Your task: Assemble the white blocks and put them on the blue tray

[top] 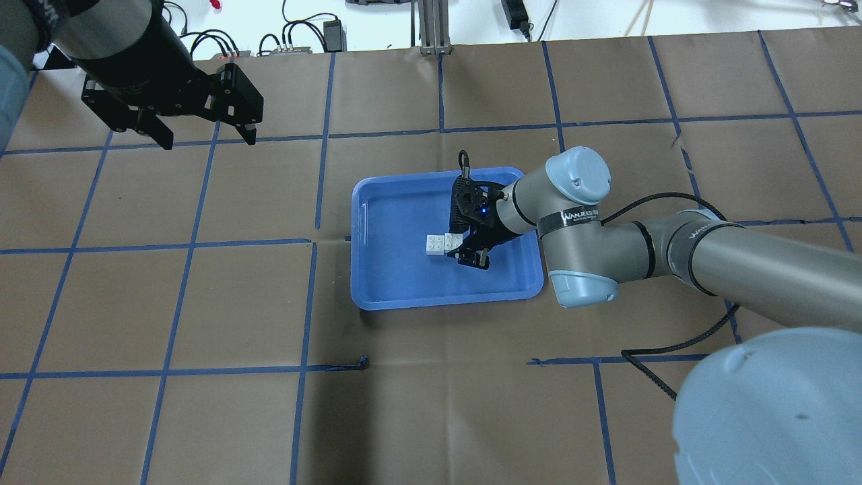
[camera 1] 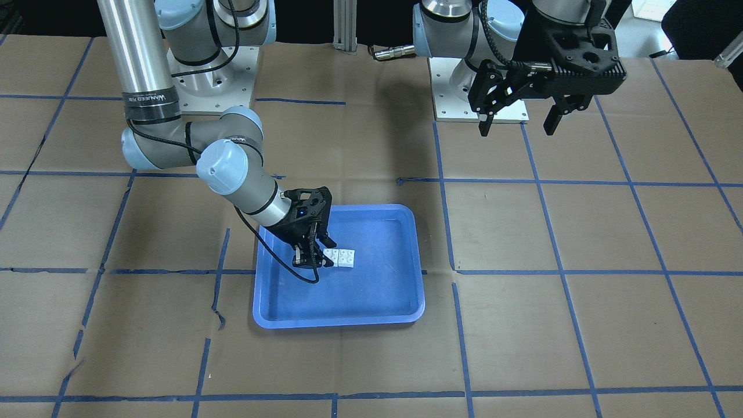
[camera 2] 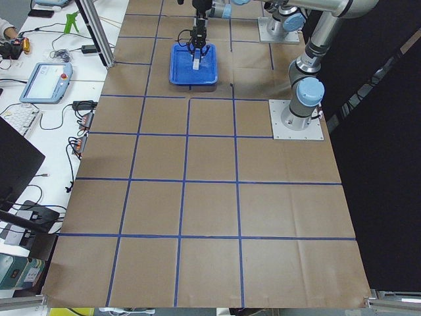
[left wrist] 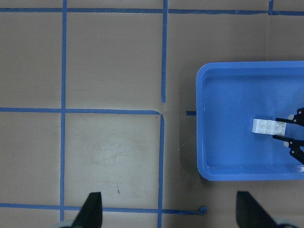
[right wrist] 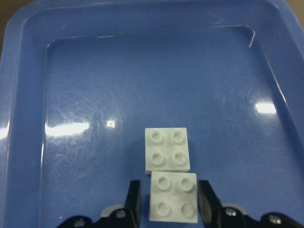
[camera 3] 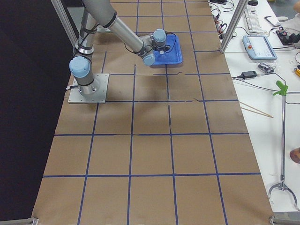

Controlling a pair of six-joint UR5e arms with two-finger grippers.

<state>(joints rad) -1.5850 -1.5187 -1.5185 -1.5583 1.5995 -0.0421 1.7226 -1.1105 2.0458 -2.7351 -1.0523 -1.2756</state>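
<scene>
Two white blocks lie side by side, studs up and touching, on the floor of the blue tray [camera 1: 336, 323]: the pair [camera 1: 340, 258] [top: 442, 244] [left wrist: 269, 126]. In the right wrist view the far block [right wrist: 167, 149] lies free. The near block [right wrist: 174, 197] sits between the fingers of my right gripper [right wrist: 169, 202] [camera 1: 307, 261] [top: 466, 253]. The jaws straddle it with a thin gap on one side, so the gripper is open. My left gripper [camera 1: 516, 125] [top: 209, 138] hangs high and far from the tray, open and empty.
The tray [top: 377, 304] [right wrist: 118, 85] sits mid-table on brown paper marked with blue tape lines. A black cable [camera 1: 284, 264] loops from the right wrist over the tray's rim. Both arm bases [camera 1: 482, 98] stand at the table's robot side.
</scene>
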